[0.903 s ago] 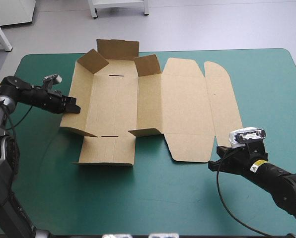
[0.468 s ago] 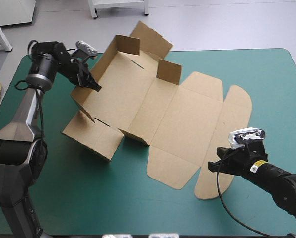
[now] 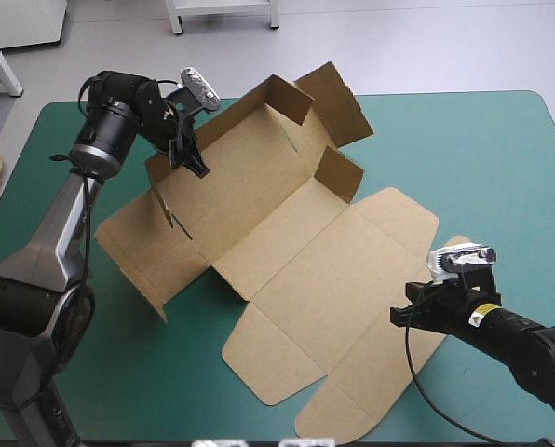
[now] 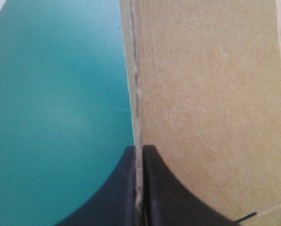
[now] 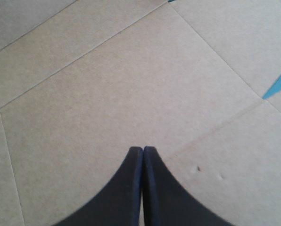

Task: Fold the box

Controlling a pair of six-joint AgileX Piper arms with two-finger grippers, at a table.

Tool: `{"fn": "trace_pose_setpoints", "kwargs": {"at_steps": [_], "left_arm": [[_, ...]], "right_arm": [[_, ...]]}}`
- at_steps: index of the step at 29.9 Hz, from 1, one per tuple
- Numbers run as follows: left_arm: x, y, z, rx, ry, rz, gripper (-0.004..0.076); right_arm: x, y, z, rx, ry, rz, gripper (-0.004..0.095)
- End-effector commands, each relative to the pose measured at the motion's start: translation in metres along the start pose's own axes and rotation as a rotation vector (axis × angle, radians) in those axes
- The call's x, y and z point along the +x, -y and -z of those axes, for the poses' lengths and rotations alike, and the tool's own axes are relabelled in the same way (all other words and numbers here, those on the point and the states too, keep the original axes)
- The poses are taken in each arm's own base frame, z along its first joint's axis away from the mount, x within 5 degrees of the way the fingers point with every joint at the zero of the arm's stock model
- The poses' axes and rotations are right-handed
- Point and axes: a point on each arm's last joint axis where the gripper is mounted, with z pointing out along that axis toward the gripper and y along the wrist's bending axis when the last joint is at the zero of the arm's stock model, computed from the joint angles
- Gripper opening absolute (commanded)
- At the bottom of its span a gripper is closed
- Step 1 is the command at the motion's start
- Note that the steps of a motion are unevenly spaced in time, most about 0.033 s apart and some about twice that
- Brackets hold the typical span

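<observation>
- While the left hand [image 3: 192,160] pinches one side wall tight, the brown box [image 3: 296,261] has swung round from straight to slanted.
- It lies in the middle of the teal-green table [image 3: 501,168], lid flat.
- The lid is now under the right hand [image 3: 410,313], which is closed and empty.
- I think this turn brings the walls nearer for tucking.

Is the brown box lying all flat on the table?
No, several walls of the box stand upright at its far end, off the table.
</observation>
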Motion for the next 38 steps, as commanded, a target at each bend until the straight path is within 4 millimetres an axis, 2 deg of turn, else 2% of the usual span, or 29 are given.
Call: {"fn": "trace_pose_setpoints", "kwargs": {"at_steps": [1, 4, 6, 10, 13, 17, 20, 24, 27, 30, 38], "left_arm": [[0.004, 0.0, 0.065, -0.08, 0.072, -0.02, -0.0009], [0.005, 0.002, 0.077, -0.086, 0.097, -0.035, -0.0009], [0.008, 0.006, 0.075, -0.065, 0.089, -0.053, -0.0009], [0.019, 0.013, 0.054, -0.025, 0.019, -0.075, -0.0009], [0.025, 0.012, 0.047, -0.07, -0.005, -0.093, -0.0009], [0.022, 0.013, 0.046, -0.072, 0.03, -0.085, -0.0009], [0.019, 0.022, 0.043, -0.001, 0.071, -0.101, -0.0009], [0.015, 0.036, 0.035, 0.001, 0.034, -0.162, -0.0009], [0.005, 0.044, 0.04, -0.062, 0.061, -0.233, -0.0009], [0.001, 0.041, 0.05, -0.175, 0.075, -0.291, -0.0009], [0.001, 0.041, 0.062, -0.204, 0.098, -0.335, -0.0009]], "right_arm": [[-0.012, -0.003, 0.006, -0.009, 0.074, -0.004, -0.0019], [-0.012, -0.003, 0.006, -0.009, 0.069, 0.004, -0.0019], [-0.012, -0.003, 0.006, -0.008, 0.067, 0.006, -0.0019], [-0.01, -0.003, 0.006, -0.009, 0.054, 0.01, -0.0019], [-0.01, -0.003, 0.006, -0.009, 0.054, 0.01, -0.0019], [-0.011, -0.003, 0.006, -0.01, 0.058, 0.008, -0.0019], [-0.011, -0.003, 0.006, -0.012, 0.058, 0.004, -0.0019], [-0.011, -0.003, 0.006, -0.012, 0.06, 0.003, -0.0019], [-0.011, -0.003, 0.006, -0.013, 0.06, -0.003, -0.0019], [-0.011, -0.003, 0.006, -0.013, 0.064, -0.003, -0.0019], [-0.014, -0.003, 0.006, -0.01, 0.098, -0.002, -0.0019]]}}
